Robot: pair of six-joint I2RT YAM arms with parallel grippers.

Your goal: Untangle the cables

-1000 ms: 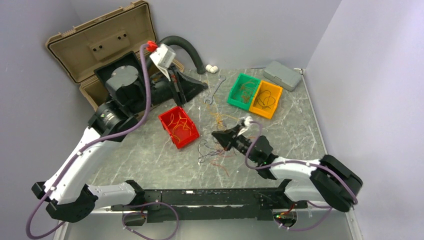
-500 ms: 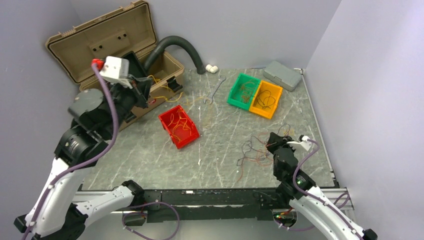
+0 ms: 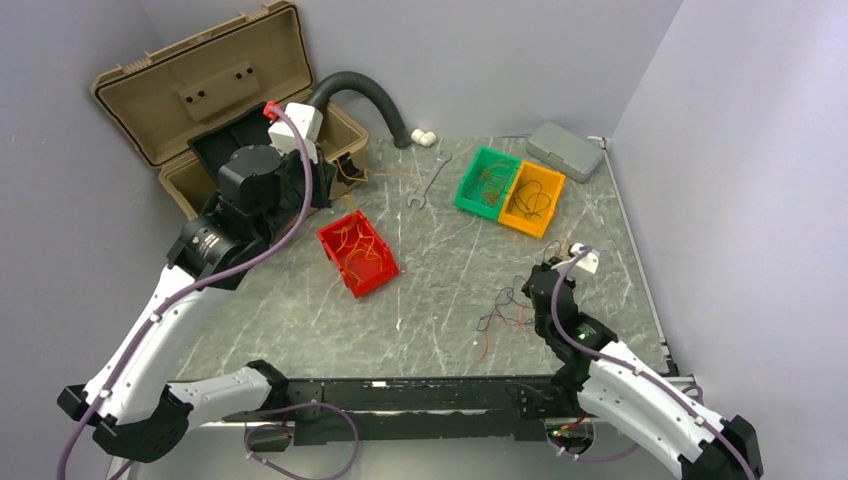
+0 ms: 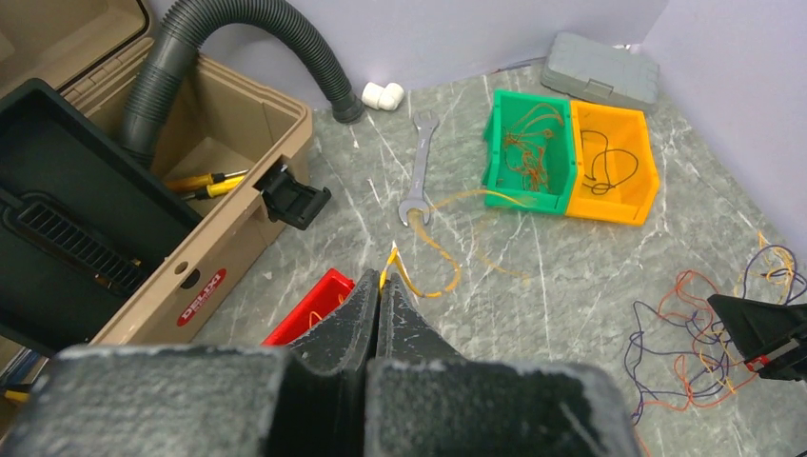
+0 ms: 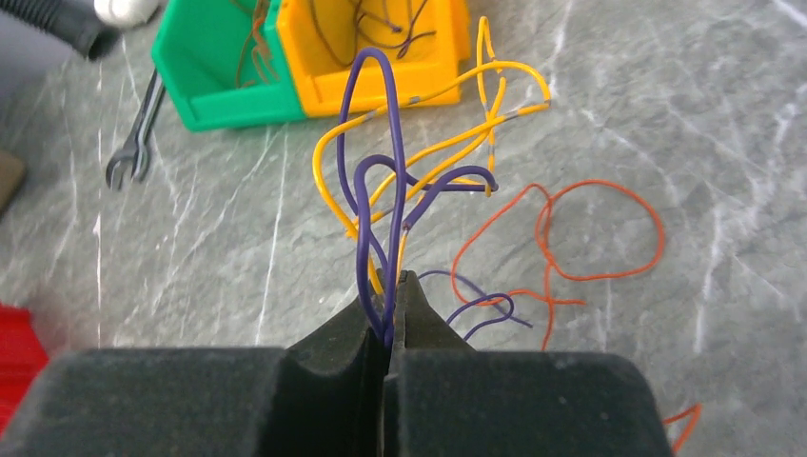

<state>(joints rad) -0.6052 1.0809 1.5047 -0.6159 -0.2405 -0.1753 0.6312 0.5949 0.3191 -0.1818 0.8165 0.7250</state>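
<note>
1. Two grippers, both pressed together. The left gripper (image 4: 379, 284) pinches a yellow strand (image 4: 438, 295) at its tips, above the red bin (image 3: 357, 253).
2. We see that strand hang loosely in the air in front of the wrench (image 3: 430, 183) and the green bin (image 3: 487, 182).
3. The right gripper (image 5: 392, 286) pinches purple and yellow cables (image 3: 505, 312), whose loops stand up from its tips.
4. The other cables, orange and purple, lie tangled on the table just beside the right gripper, at the near right.
5. The green bin and the orange bin (image 3: 532, 198) touch, and we see wires in both. The red bin holds yellow wires.
6. The tan toolbox (image 3: 200, 90) stands open at the far left, with the dark hose (image 3: 365, 90) running into it.
</note>
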